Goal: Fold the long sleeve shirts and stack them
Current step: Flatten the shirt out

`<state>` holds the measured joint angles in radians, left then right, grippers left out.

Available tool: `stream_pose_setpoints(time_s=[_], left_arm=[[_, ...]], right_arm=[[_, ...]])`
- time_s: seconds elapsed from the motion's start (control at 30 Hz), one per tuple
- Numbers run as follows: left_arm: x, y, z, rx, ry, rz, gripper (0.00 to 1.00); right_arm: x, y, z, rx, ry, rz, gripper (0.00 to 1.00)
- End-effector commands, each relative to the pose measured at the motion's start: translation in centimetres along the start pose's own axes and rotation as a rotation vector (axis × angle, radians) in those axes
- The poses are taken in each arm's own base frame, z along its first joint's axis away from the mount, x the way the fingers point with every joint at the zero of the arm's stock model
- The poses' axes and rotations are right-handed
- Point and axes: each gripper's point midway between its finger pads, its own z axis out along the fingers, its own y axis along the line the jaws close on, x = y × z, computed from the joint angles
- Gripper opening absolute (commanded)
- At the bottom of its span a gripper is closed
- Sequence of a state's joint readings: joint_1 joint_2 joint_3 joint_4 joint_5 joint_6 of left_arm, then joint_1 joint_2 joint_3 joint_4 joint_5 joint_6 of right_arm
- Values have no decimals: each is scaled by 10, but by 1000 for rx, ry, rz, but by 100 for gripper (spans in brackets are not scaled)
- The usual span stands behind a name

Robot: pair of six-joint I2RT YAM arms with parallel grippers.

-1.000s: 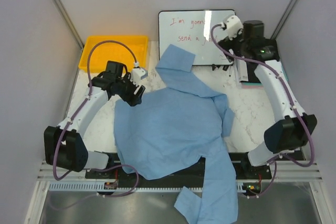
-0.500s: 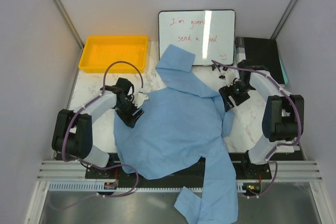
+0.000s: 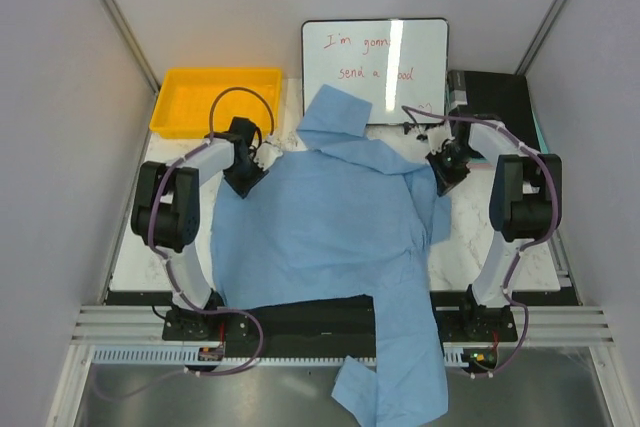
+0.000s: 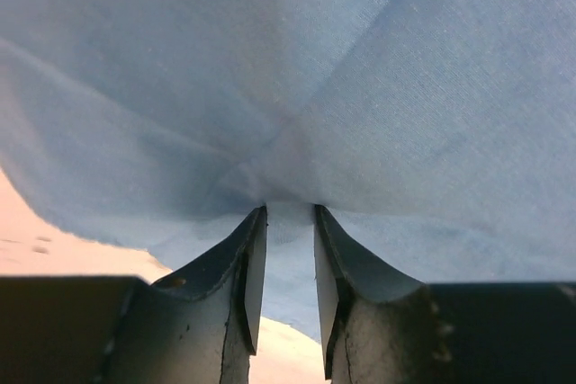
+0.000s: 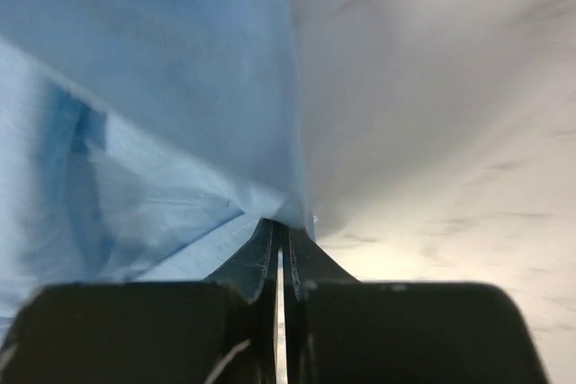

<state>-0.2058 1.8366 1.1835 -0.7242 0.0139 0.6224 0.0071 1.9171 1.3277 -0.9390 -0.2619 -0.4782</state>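
Note:
A light blue long sleeve shirt (image 3: 320, 222) lies spread over the white marble table (image 3: 470, 237). One sleeve reaches back toward the whiteboard. The other sleeve (image 3: 400, 377) hangs over the front edge. My left gripper (image 3: 243, 175) is at the shirt's far left corner. In the left wrist view, cloth (image 4: 297, 87) is pinched between that gripper's (image 4: 290, 218) narrowly parted jaws, with creases running out from the tips. My right gripper (image 3: 441, 169) is at the shirt's far right edge. In the right wrist view it (image 5: 281, 227) is shut on a fold of the blue cloth (image 5: 162, 114).
A yellow tray (image 3: 215, 97) stands at the back left. A whiteboard (image 3: 375, 62) with red writing lies at the back centre, under the far sleeve's end. A black object (image 3: 495, 97) sits at the back right. Grey walls close in on both sides.
Both grippers came in to the shirt's far corners and closed on the cloth. The shirt's body has slid back a little, but one sleeve still hangs over the front edge.

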Motion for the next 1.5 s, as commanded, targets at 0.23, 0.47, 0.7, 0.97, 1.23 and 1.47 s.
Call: stream_pose_setpoints(time_s=[0.23, 0.47, 0.7, 0.97, 1.23, 1.47], left_arm=[[-77, 53, -48, -143, -280, 87, 55], [-53, -53, -108, 76, -437, 268, 74], [-43, -126, -85, 221, -407, 393, 68], [-26, -100, -31, 93, -261, 404, 61], [42, -125, 3, 109, -58, 573, 42], [57, -192, -40, 251, -91, 713, 42]], right_arm=[[-51, -61, -92, 253, -141, -76, 90], [12, -30, -80, -2, -114, 88, 87], [19, -17, -47, -40, -114, 132, 72], [45, -45, -5, 95, 6, 157, 43], [95, -50, -16, 215, 118, 68, 0], [143, -40, -36, 210, 228, -40, 5]])
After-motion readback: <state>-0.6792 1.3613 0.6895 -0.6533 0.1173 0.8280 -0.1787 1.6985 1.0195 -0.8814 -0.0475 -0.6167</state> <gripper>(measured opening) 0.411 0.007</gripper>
